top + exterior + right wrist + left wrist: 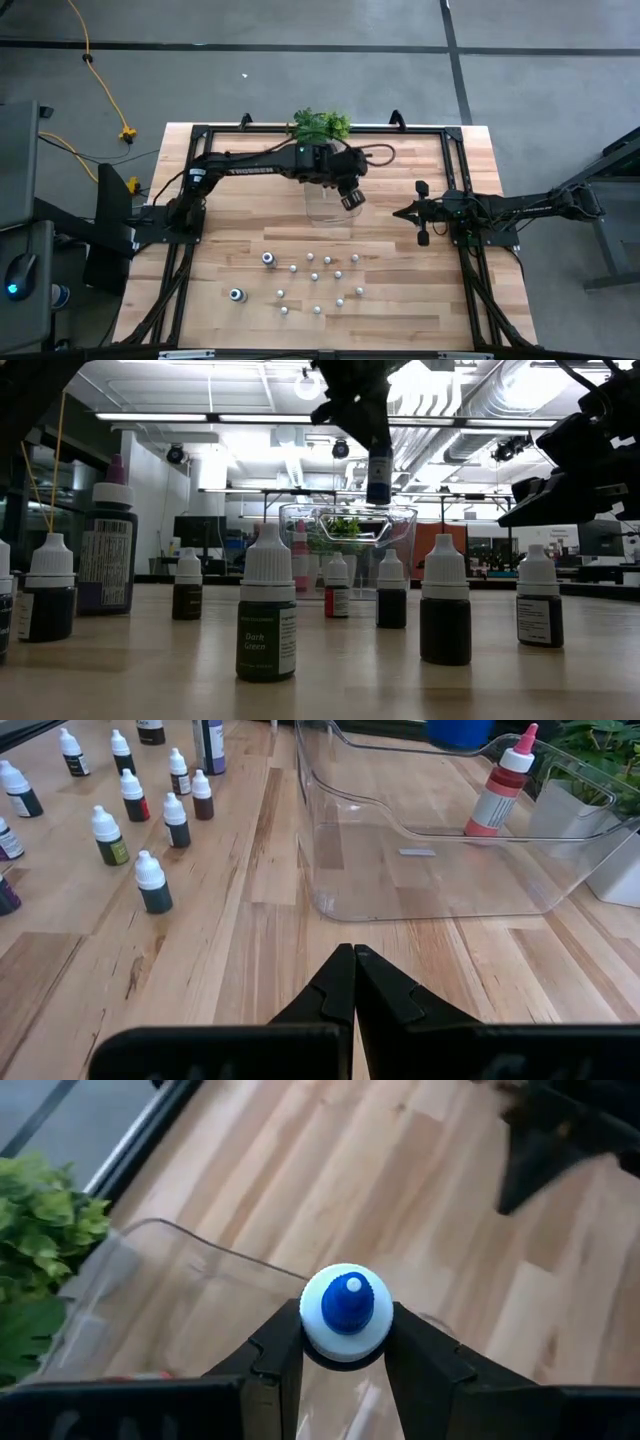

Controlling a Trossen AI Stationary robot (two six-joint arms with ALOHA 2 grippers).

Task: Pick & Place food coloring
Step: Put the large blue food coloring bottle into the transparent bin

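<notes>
My left gripper [350, 197] hangs over the clear plastic tray [322, 208], shut on a blue-topped food coloring bottle [347, 1308]. In the low view the bottle [379, 475] hangs above the tray's rim [350, 512]. A pink-topped bottle [500, 790] stands upright inside the tray [440, 870]. Several small white-capped bottles [315, 275] [268, 615] [150, 880] stand upright on the near half of the table, and a taller purple-topped one [108, 545] stands among them. My right gripper [353, 952] waits shut to the right of the tray [398, 212]. My left gripper pinches the blue-topped bottle between its two fingers [285, 1350], one on each side of the white collar under the cap [312, 1335]. The fingers come from above, pointing down. The bottle is lifted clear and hangs upright below them, over the tray.
A green leafy plant [320, 125] stands at the table's far edge, just behind the tray. A black frame [190, 180] runs around the wooden table top. Bare wood lies between the tray and the standing bottles, and to the right under my right arm [500, 208].
</notes>
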